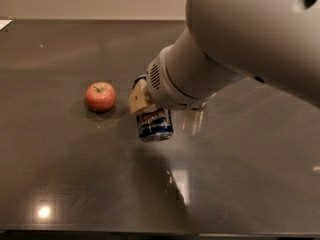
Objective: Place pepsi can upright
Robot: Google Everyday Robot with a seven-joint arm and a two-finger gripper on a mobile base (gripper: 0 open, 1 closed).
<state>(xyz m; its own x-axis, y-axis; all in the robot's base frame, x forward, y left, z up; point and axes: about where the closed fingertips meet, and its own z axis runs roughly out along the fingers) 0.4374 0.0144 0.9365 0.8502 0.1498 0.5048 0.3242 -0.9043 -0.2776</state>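
Note:
The pepsi can (155, 126) is dark blue with red-and-white graphics. It is held nearly upright over the middle of the dark table (65, 174), its bottom a little above the surface. My gripper (152, 108) comes down from the upper right and is shut on the can's upper part. One beige finger (138, 100) shows on the can's left side. The other finger is hidden behind the wrist. The large grey arm covers part of the can's top.
A red apple (100, 96) sits on the table to the left of the can, a short gap away. A white sheet corner (5, 23) lies at the far left back edge. The arm fills the upper right.

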